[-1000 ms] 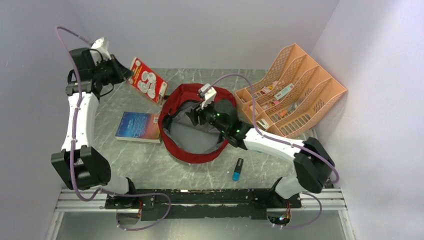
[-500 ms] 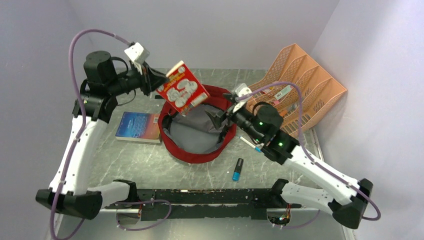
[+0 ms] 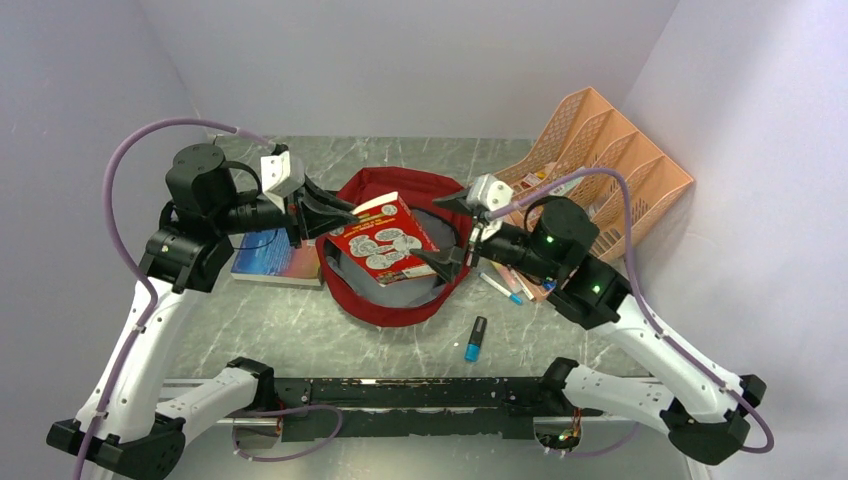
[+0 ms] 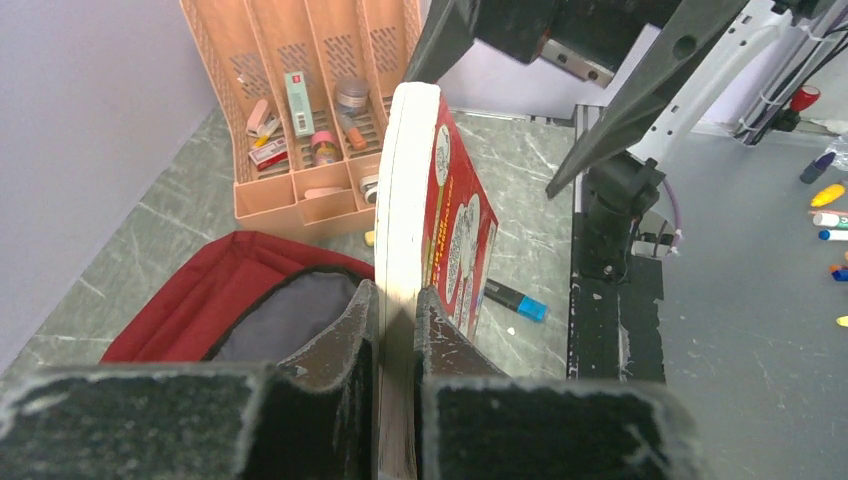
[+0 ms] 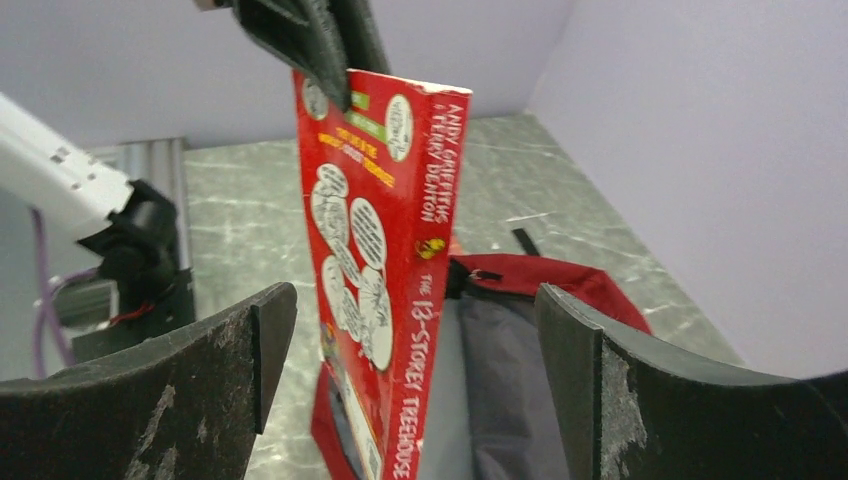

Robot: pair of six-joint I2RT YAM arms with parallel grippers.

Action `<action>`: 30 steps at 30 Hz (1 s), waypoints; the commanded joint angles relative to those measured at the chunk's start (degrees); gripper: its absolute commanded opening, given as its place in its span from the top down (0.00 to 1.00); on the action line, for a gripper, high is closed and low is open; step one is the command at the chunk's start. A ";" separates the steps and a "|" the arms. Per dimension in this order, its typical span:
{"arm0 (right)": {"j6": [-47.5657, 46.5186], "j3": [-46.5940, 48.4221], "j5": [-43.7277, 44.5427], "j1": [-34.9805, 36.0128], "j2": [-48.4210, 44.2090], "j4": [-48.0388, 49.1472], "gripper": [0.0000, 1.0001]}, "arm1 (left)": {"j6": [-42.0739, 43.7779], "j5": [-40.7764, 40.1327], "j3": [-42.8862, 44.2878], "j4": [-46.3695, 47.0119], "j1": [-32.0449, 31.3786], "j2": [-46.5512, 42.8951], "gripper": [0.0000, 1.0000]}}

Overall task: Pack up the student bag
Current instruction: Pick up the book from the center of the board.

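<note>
gripping red book (image 3: pixel 388 237) — above student bag (image 3: pixel 395 312)

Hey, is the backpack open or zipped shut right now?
Open: the student bag gapes, grey lining showing, and the left claw holds the red book over it.

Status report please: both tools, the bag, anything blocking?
Left tool shut on red book, above open student bag. Right tool open, straddling book's far edge. Both tools and the book crowd the opening.
</note>
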 commanded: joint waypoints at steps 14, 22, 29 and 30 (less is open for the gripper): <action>5.07 1.86 -14.97 -0.48 7.24 -0.86 0.32 | 0.18 8.62 -0.03 5.30 -0.70 -0.74 0.95; 7.04 0.31 -15.37 -0.50 6.91 2.52 0.77 | -1.86 7.16 -1.03 7.03 -0.71 -1.22 0.95; 9.27 -1.97 -11.25 -0.56 4.47 4.94 1.00 | -7.24 6.02 -3.68 12.88 -0.66 -2.01 0.56; 9.71 -2.37 -10.64 -0.56 3.90 5.52 1.00 | -9.25 5.99 -4.23 14.39 -0.65 -2.17 0.45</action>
